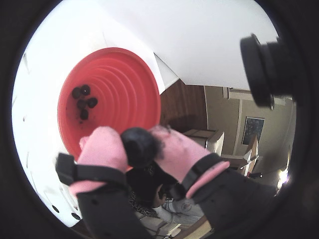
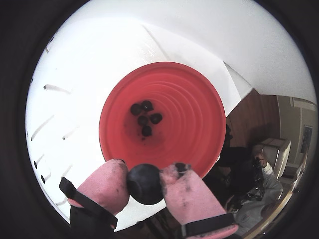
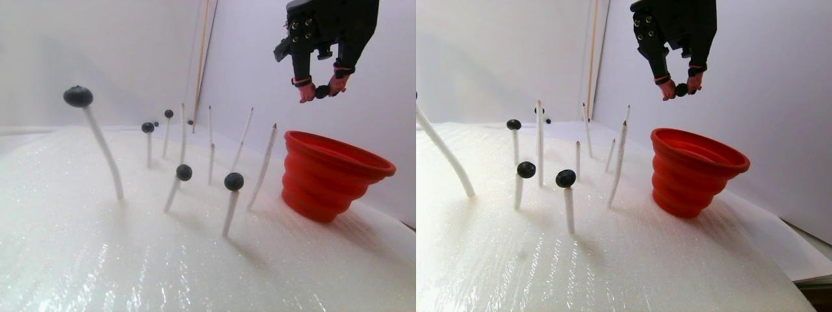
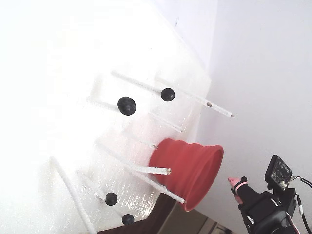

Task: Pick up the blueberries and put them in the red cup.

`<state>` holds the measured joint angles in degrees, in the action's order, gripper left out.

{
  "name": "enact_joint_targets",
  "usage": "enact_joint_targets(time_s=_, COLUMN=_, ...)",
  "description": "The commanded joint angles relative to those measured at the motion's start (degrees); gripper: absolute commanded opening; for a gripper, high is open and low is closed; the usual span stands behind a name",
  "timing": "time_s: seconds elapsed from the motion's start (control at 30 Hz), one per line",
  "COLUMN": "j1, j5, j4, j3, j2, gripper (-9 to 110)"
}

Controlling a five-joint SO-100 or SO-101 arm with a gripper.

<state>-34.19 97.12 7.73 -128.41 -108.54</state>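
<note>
1. Stereo pair view, from its left: small matte blue-black blueberries [image 3: 78, 96] sit impaled on the tips of thin white rods [image 3: 104, 148] standing in the white foam-like bed [image 3: 78, 247]. At least five berries are still on rods; several rods near the cup are bare.
2. Further right on the bed stands the red ribbed plastic cup [image 3: 325, 185], upright, narrow base down and rim flaring wide.
3. Above it and slightly to its left, well clear of the rim, hangs my black gripper with pink fingertips [image 3: 322, 91], fingers pointing down.
4. Both wrist views show my pink fingertips [image 2: 107, 181] pinched narrowly on one dark round blueberry [image 2: 145, 183], a pad pressing each side.
5. Beyond that berry in both wrist views, the cup's mouth opens toward me, with five blueberries [image 2: 144, 119] clustered on its bottom.
6. Fixed view, far right: the cup [image 4: 192, 168] appears on its side, with my gripper [image 4: 237, 184] apart from its rim.
</note>
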Motion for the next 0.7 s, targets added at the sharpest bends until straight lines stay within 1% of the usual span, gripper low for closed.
enact_joint_targets(time_s=0.0, j1=-4.1, j5=-0.4, j4=0.2, j3=5.7, j2=-0.8, gripper=10)
enact_joint_targets(time_s=0.3, j1=-4.9, j5=-0.8, j4=0.1, j3=6.7, j2=0.9, gripper=11)
enact_joint_targets(time_s=0.5, j1=-5.0, j5=-1.1, j4=0.1, j3=6.3, j2=1.0, gripper=19)
enact_joint_targets(time_s=0.67, j1=-4.5, j5=-1.1, j4=0.1, j3=5.6, j2=0.1, gripper=19)
